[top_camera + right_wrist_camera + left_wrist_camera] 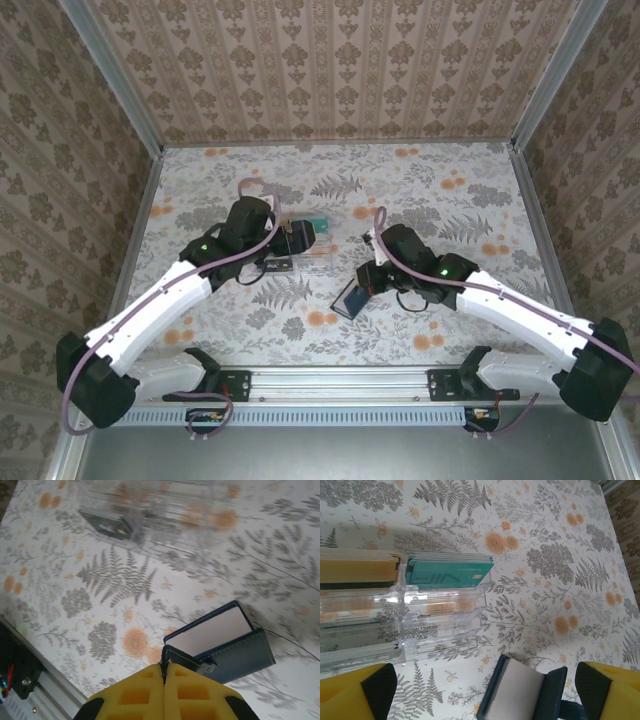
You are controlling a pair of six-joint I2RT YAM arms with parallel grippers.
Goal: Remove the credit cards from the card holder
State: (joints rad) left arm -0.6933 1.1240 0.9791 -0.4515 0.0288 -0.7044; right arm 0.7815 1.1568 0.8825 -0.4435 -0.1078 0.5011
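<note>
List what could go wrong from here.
The right tool is shut on only a corner flap of the blue case, and that thin pinch may slip. The left tool hangs open near the clear rack, so a careless descent could bump it and spill the teal cards.

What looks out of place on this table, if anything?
A dark blue wallet hangs open and askew beside the clear holder, its flap pinched in the right gripper. The teal cards stand neatly in their slot; nothing looks spilled or damaged.
</note>
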